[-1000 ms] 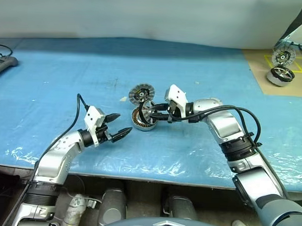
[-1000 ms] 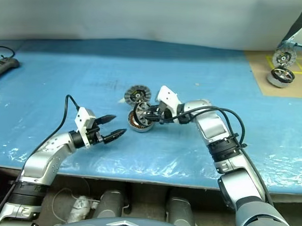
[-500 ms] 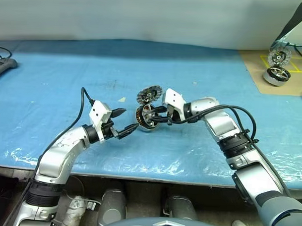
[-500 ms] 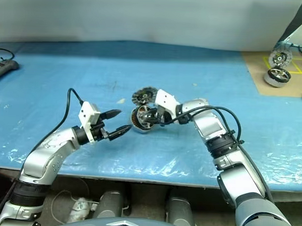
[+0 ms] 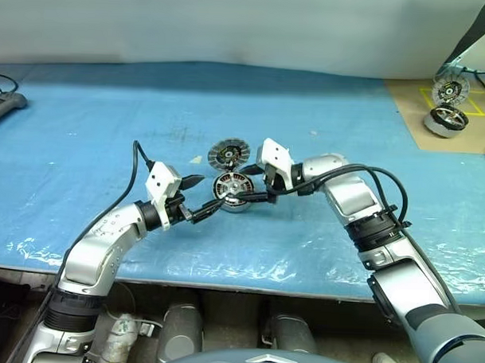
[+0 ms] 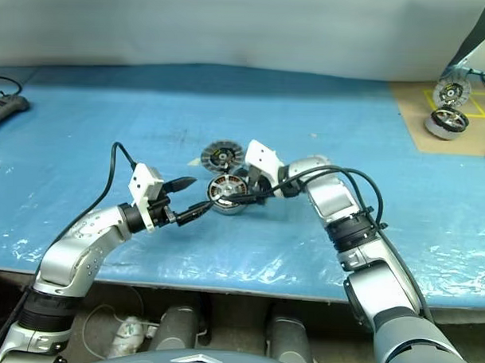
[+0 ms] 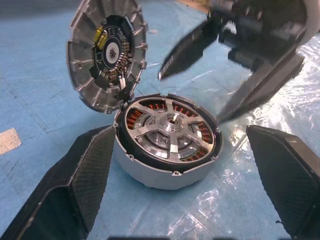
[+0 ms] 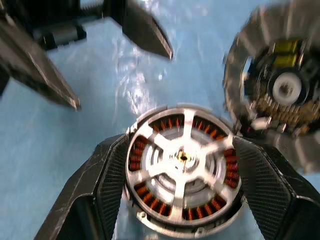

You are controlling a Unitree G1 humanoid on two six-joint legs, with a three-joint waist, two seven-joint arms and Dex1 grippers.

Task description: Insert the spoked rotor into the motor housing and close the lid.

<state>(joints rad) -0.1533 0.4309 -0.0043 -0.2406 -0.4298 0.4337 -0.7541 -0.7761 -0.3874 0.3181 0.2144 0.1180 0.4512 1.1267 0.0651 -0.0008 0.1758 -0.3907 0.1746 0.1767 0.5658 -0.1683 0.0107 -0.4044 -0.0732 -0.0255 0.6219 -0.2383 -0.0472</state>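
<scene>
Nearest you, the left gripper (image 5: 203, 198) stands spread wide, holding nothing, just short of one motor housing (image 5: 233, 187) on the blue table (image 5: 109, 121). One spoked rotor (image 7: 169, 131) sits inside it. The right gripper (image 5: 244, 184) straddles the housing, jaws apart. One lid (image 5: 228, 155) leans just behind. Two more motor parts (image 5: 448, 105) lie far right. No readable writing.

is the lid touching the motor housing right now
Touching. In the left wrist view the lid leans tilted with its lower edge resting on the rim of the motor housing, no gap between them.
</scene>
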